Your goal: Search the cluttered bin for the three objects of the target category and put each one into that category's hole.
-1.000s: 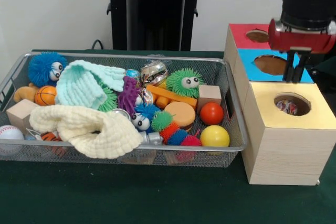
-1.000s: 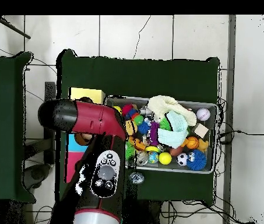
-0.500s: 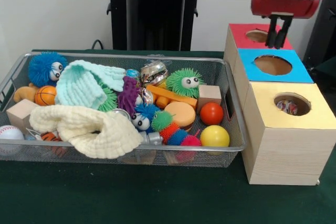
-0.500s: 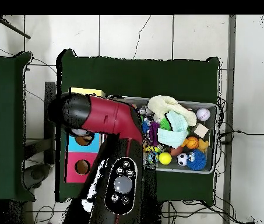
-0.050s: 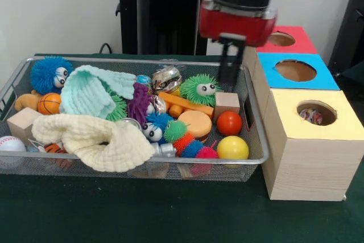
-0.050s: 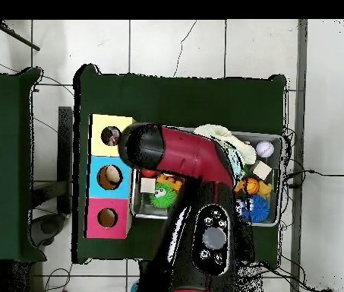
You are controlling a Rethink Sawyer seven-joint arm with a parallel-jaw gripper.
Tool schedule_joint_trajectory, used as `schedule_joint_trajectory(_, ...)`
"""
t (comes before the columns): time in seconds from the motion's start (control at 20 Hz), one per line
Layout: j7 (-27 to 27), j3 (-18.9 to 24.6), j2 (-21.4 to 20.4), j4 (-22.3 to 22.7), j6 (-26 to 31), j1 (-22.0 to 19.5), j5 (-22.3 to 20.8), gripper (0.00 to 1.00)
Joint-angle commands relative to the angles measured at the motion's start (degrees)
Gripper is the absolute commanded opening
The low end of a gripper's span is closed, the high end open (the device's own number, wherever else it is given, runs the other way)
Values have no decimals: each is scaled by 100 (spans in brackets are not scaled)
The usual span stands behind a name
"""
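A wire bin (image 5: 114,61) holds a jumble of toys. Among them are a green fuzzy ball with eyes (image 5: 200,88), a blue fuzzy ball (image 5: 50,73), a wooden cube (image 5: 227,102), a red ball (image 5: 229,123), a yellow ball (image 5: 232,148) and two cloths. My gripper (image 5: 230,86) hangs over the bin's right end, just above the wooden cube and beside the green fuzzy ball. It is closed with nothing in it. In the overhead view the red arm (image 6: 182,156) hides the gripper and much of the bin (image 6: 278,138).
Right of the bin stand three boxes in a row, each with a hole: yellow (image 5: 344,126) nearest, blue (image 5: 268,68), then red (image 5: 302,41). Something colourful lies inside the yellow hole (image 5: 314,115). A black stand (image 5: 165,15) rises behind the bin.
The gripper has left the boxes, swinging up past the red box and then across and down to the bin's right end. The toys have not moved.
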Motion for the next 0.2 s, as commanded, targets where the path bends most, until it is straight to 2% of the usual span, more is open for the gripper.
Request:
schedule_joint_trajectory(0.05,-896,929,219,853,-600,-682,-985,0)
schedule_joint_trajectory(0.2,-925,1263,161,959,-771,-1019,-1260,0)
